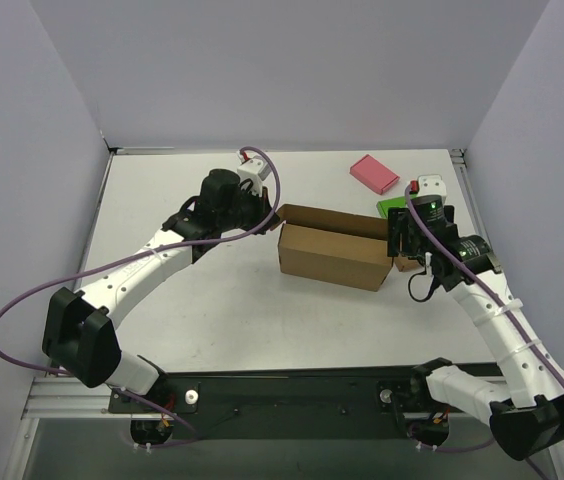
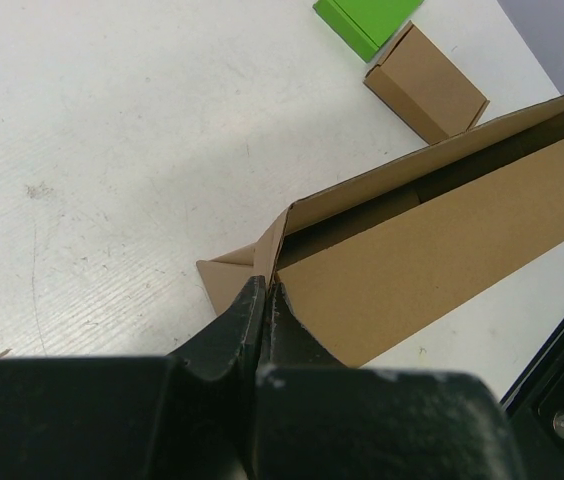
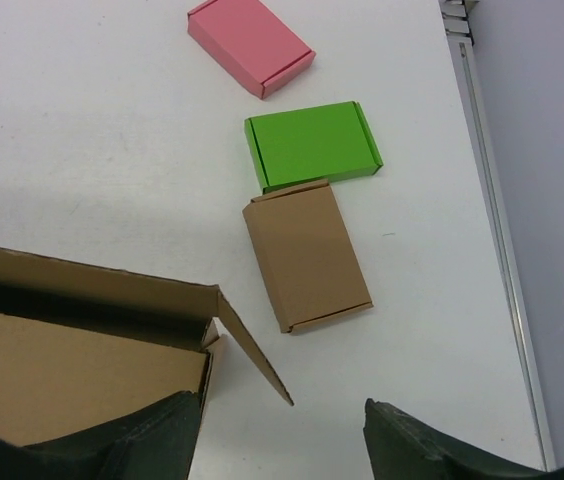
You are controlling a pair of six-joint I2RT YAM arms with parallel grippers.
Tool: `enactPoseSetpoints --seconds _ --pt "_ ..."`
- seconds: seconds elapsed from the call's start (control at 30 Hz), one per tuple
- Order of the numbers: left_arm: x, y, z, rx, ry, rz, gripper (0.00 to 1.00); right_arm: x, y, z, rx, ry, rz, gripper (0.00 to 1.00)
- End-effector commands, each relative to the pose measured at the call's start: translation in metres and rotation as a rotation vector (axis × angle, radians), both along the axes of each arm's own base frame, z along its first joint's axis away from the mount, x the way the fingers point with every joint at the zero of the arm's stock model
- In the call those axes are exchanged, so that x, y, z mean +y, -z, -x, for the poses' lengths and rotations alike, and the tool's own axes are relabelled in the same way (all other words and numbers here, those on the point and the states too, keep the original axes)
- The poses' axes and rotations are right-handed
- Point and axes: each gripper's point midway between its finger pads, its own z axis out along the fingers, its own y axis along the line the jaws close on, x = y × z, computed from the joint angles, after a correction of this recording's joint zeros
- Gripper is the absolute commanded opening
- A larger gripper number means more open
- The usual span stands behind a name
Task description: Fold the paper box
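Mid-desk [image 1: 212, 320], between both arms: paper box [image 1: 334, 258], partly formed, long walls raised into an open trough. Judged about halfway: end flaps splayed loose at both ends, top not closed over. Left end effector [image 2: 262, 300] shut tight, tips against the left corner flap. Right end effector [image 3: 277, 410] spread open beside the right end flap, holding nothing

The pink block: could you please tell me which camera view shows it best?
The right wrist view: the pink block lies large and sharp there. The top external view shows it small; the left wrist view misses it.
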Motion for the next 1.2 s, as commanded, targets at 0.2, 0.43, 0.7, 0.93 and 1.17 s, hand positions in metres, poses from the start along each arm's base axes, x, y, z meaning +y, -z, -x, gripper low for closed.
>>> enactPoseSetpoints --seconds 0.2,0.43,0.7,0.93,1.17 --pt "0.010 0.035 0.020 0.127 0.025 -0.089 0.00 -0.003 0.012 -0.012 0.003 -0.030 0.026 0.55" --pt "0.010 0.036 0.020 0.123 0.028 -0.095 0.00 0.006 0.019 -0.020 0.015 -0.077 -0.001 0.51" --pt "0.006 0.036 0.018 0.143 0.004 -0.051 0.00 0.018 0.015 -0.016 0.018 -0.084 -0.089 0.18" --pt "-0.001 0.036 0.019 0.156 -0.010 -0.011 0.00 0.029 0.018 -0.013 0.054 -0.041 -0.169 0.11" --pt "-0.005 0.036 0.020 0.149 -0.023 -0.014 0.00 0.040 0.014 -0.016 0.077 -0.023 -0.200 0.05"
